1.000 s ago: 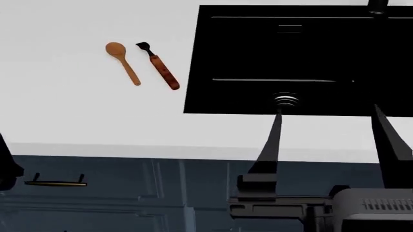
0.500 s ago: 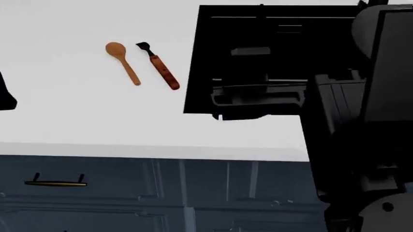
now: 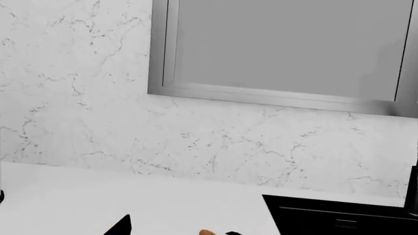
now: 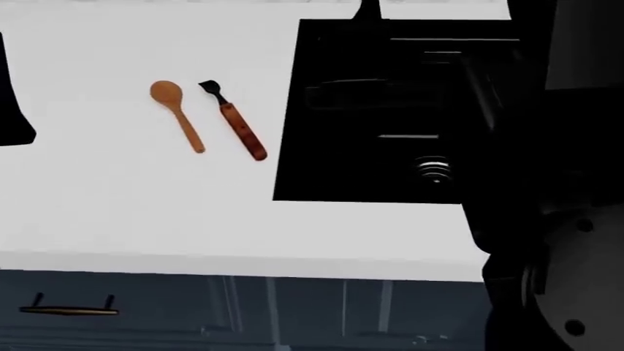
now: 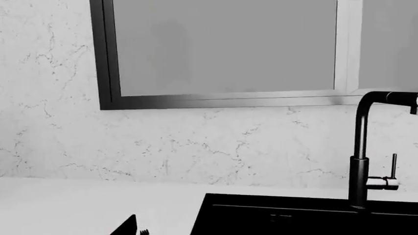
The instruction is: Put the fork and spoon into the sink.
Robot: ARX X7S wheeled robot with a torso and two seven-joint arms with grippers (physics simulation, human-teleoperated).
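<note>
The wooden spoon point(image 4: 175, 113) and the black-headed fork point(image 4: 234, 121) lie side by side on the white counter, left of the black sink point(image 4: 332, 168). The spoon's bowl tip point(image 3: 205, 232) and the fork's head point(image 3: 233, 233) just show in the left wrist view, the fork's tines point(image 5: 142, 231) in the right wrist view. My left gripper point(image 4: 14, 102) hangs at the far left edge, apart from both. My right arm point(image 4: 546, 183) rises dark over the sink's right part. Each wrist view shows one fingertip point(image 3: 123, 226) point(image 5: 128, 226) far to the side, with nothing held.
A black faucet point(image 5: 359, 161) stands behind the sink point(image 5: 294, 215) against a marble wall with a grey-framed window point(image 5: 222, 54). The counter's front edge point(image 4: 234, 267) runs above dark blue cabinets with a drawer handle point(image 4: 69, 310).
My right arm has swung up from below the counter edge to over the sink and now hides its right side. The head view has shifted, so spoon, fork and sink sit lower in frame.
</note>
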